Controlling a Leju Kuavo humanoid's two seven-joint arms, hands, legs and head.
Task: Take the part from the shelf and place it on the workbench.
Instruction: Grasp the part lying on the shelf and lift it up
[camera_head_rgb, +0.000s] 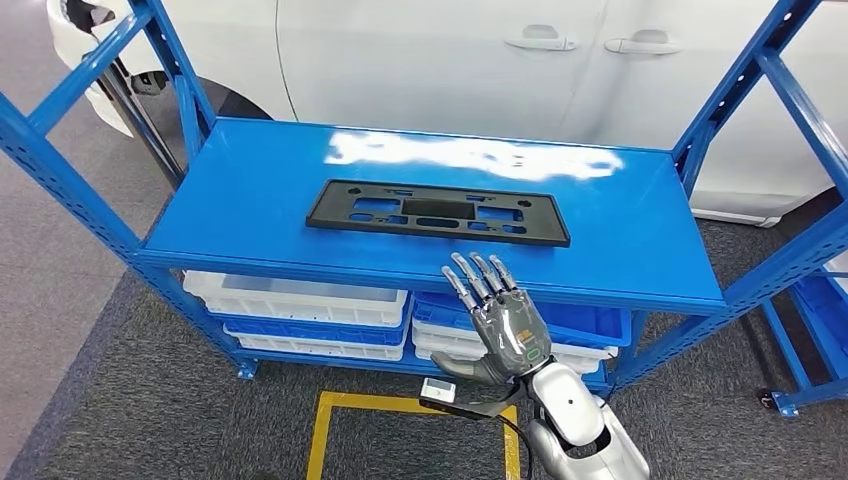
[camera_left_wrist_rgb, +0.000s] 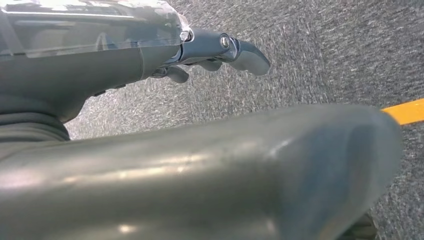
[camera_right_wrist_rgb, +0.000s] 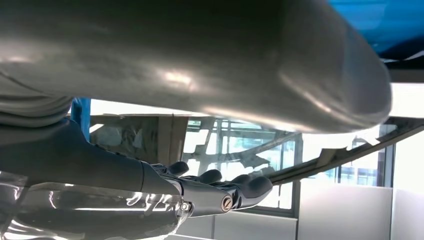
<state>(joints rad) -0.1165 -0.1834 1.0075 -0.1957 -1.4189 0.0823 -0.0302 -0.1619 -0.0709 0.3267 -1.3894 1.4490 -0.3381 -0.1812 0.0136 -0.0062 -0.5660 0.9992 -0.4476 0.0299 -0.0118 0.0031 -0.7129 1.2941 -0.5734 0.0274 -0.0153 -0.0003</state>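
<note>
Part (camera_head_rgb: 438, 212) flat on shelf (camera_head_rgb: 250, 190); right hand (camera_head_rgb: 500, 325) near, fingers spread, empty, not touching.

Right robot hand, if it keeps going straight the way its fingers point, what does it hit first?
Probably the white car behind the blue shelf: the right robot hand points up and forward at it, above the shelf and the black part. Depth is unclear, so it might hit the shelf's front edge instead.

A white glare (camera_head_rgb: 470, 155) on the blue shelf (camera_head_rgb: 250, 190) hides part of its top. The white bins (camera_head_rgb: 300, 300) under the shelf are partly hidden by its front edge. In the left wrist view, the thick thumb (camera_left_wrist_rgb: 200, 175) is blurred and covers most of the grey floor (camera_left_wrist_rgb: 325, 45), and the left hand (camera_left_wrist_rgb: 200, 55) is cut off by the picture's edge.
</note>
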